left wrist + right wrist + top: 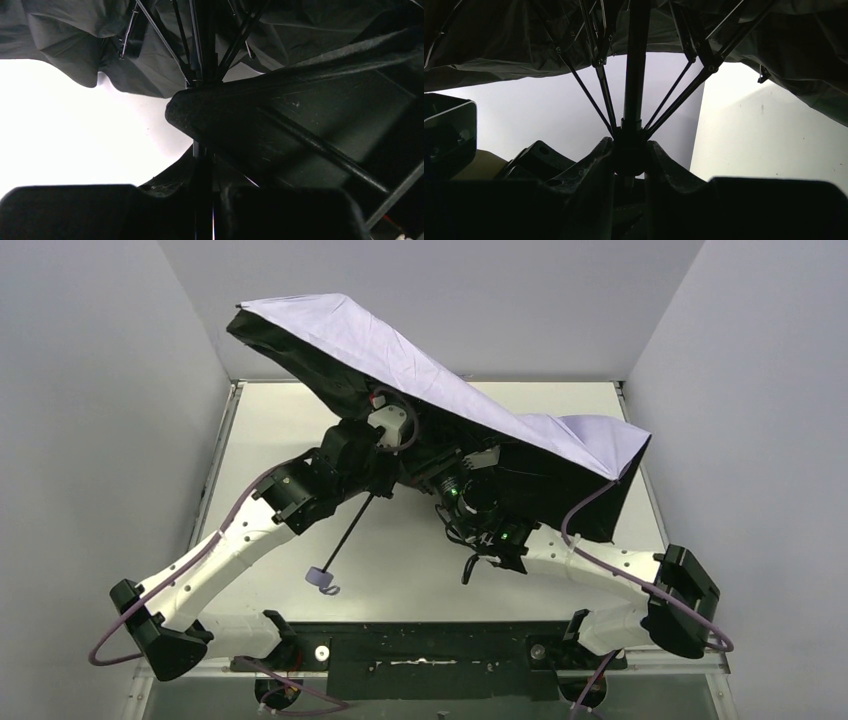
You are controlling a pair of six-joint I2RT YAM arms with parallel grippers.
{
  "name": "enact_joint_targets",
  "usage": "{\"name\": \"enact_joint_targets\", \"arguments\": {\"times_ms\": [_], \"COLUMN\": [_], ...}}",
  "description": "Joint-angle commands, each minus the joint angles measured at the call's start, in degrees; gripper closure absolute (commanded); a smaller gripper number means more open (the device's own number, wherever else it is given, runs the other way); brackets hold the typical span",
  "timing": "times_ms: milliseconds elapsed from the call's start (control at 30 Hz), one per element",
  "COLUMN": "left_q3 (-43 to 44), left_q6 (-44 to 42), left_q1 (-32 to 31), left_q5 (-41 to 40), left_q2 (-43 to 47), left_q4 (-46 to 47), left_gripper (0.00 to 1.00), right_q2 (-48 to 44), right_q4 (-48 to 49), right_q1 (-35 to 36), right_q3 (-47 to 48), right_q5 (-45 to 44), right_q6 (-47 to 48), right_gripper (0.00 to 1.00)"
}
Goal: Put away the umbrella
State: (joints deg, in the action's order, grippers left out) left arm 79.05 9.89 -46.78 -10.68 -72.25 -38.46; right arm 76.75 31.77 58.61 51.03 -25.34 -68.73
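The umbrella (420, 370) is open, its pale lavender canopy tilted above the table's middle and leaving both grippers partly in sight from above. Its thin black shaft (350, 532) slants down to the small lavender handle (320, 579), which hangs over the table. My left gripper (388, 480) is shut on the shaft (200, 150) just below the ribs. My right gripper (452, 468) is shut on the black runner (628, 155) where the ribs (589, 95) meet the shaft (636, 60). The dark underside of the canopy (75, 40) fills the top of both wrist views.
The white table (560, 405) sits inside grey walls on the left, back and right. The canopy's right edge (625, 445) droops near the right wall. A black base bar (430, 645) runs along the near edge.
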Motion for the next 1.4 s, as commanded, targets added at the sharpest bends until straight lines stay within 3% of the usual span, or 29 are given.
{"name": "enact_joint_targets", "arguments": {"times_ms": [0, 200, 333, 400, 533, 767, 1133, 1233, 1367], "left_q3": [-1.24, -11.16, -15.85, -17.58, -21.22, -26.90, -25.50, -25.78, -26.76], "left_q6": [2.12, 7.11, 9.95, 10.84, 13.05, 18.80, 20.53, 20.53, 20.25], "left_q1": [1.88, 1.54, 1.23, 0.89, -0.44, -4.16, -9.36, -9.59, -9.58], "left_q5": [-2.05, 2.51, 5.48, 6.57, 7.32, 5.27, 3.67, 4.37, 5.61], "left_q2": [6.25, 14.59, 18.96, 20.60, 23.62, 28.02, 28.25, 29.07, 29.23], "left_q4": [19.80, 16.91, 13.30, 10.71, 6.82, 4.19, -6.66, -8.16, -7.02], "left_gripper": [0.90, 0.51, 0.39, 0.25, 0.16, 0.13, 0.16, 0.24, 0.49], "right_q2": [-2.12, -3.89, -4.90, -5.27, -5.95, -7.15, -8.97, -9.24, -9.16], "right_q4": [-7.59, -4.20, -4.01, -3.91, -5.06, -6.10, -8.57, -8.65, -8.73], "right_q1": [1.88, -4.25, -6.62, -7.73, -9.63, -11.47, -13.16, -13.50, -14.13], "right_q3": [-0.35, -0.71, -0.40, -0.32, -0.18, -0.57, -0.97, -1.19, -0.93], "right_q5": [7.08, 7.07, 5.85, 5.69, 5.87, 6.31, 6.21, 6.14, 6.91], "right_q6": [3.20, -0.44, -0.53, -0.62, -1.66, -1.77, -0.27, -0.22, -0.59], "right_gripper": [1.00, 1.00, 1.00, 1.00, 1.00, 1.00, 1.00, 1.00, 1.00]}}
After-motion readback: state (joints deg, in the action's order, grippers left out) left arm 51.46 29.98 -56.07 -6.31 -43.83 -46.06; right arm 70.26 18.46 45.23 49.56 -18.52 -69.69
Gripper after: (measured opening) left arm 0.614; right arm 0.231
